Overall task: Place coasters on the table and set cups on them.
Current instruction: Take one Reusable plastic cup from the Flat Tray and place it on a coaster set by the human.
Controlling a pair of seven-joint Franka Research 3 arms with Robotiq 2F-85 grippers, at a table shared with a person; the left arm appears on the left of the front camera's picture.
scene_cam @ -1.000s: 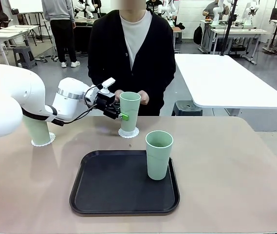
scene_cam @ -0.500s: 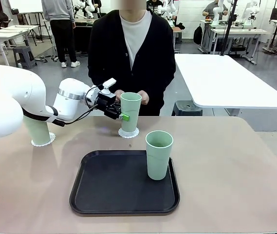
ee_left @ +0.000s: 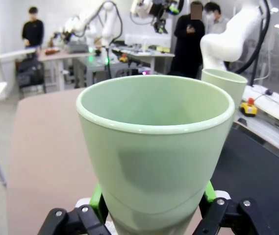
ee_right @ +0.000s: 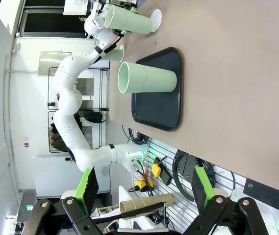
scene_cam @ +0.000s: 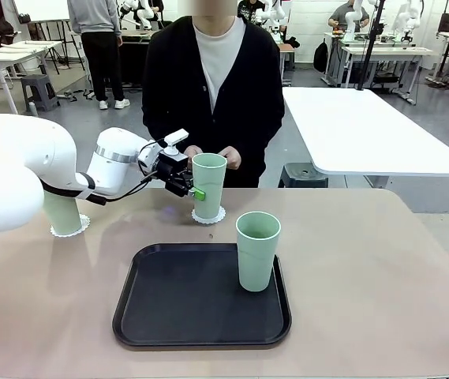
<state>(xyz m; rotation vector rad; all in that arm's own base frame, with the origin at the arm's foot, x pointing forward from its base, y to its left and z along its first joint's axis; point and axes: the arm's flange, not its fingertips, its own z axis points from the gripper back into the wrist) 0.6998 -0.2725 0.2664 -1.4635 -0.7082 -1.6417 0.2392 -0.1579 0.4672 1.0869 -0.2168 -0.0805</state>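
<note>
Cup [scene_cam: 208,183] near the middle of the table's [scene_cam: 382,276] far edge, clamped between left gripper's [scene_cam: 200,189] green pads, base at a lacy coaster [scene_cam: 218,216] — contact unclear. Second cup [scene_cam: 62,215] on second coaster [scene_cam: 80,228] toward the left edge. Third cup [scene_cam: 256,251] upright on black tray's [scene_cam: 177,316] right side. Right gripper [ee_right: 144,186] spread wide — grasping nothing.

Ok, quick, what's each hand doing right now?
Left hand: closed on a cup.
Right hand: open, holding nothing.
</note>
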